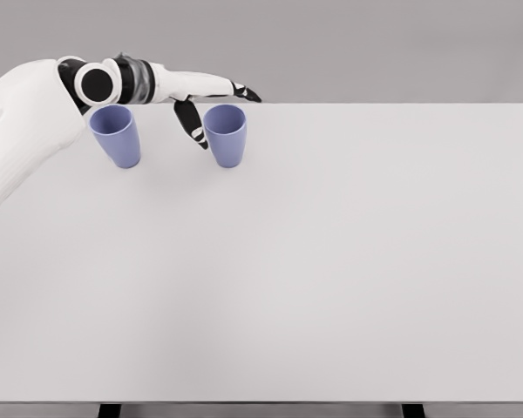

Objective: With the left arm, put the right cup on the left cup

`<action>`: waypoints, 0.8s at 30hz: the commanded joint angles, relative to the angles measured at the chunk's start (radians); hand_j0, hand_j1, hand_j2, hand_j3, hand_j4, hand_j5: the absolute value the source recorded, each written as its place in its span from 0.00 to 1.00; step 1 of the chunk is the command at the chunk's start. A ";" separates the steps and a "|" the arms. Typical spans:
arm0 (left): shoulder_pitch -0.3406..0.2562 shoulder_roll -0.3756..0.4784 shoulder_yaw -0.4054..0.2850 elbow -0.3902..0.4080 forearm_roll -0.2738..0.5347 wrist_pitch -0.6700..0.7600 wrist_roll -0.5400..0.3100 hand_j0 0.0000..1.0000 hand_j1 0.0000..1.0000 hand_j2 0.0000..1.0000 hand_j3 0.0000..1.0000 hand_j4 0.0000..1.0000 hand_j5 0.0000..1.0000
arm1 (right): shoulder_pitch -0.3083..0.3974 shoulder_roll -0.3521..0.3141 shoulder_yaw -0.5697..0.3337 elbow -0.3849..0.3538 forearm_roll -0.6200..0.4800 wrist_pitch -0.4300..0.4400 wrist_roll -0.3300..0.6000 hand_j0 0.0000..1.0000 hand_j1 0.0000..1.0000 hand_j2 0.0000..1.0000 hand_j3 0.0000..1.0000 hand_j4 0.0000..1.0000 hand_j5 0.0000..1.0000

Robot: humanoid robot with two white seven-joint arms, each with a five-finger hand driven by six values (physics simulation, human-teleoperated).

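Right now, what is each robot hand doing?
Left robot hand: open, holding nothing, beside the right blue plastic cup.
Right robot hand: not in view.

You will find no legible text, label, brand, number or sign on any surface in the head view, including both cups, the table and the robot arm.

The left arm (26, 113) covered the left cup's (116, 137) upper rim; the picture's left edge cut the arm off. Table (331, 261) legs barely showed below.
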 commanded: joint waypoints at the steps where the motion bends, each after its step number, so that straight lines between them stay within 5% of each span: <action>1: 0.000 -0.003 0.002 0.000 -0.006 0.002 0.002 1.00 1.00 1.00 1.00 1.00 1.00 | 0.000 0.000 0.000 0.001 0.001 -0.001 0.000 1.00 1.00 1.00 1.00 1.00 1.00; 24: 0.008 -0.023 0.002 0.032 -0.048 0.009 0.005 1.00 1.00 1.00 1.00 1.00 1.00 | 0.000 0.000 0.000 0.001 0.001 -0.001 0.000 1.00 1.00 1.00 1.00 1.00 1.00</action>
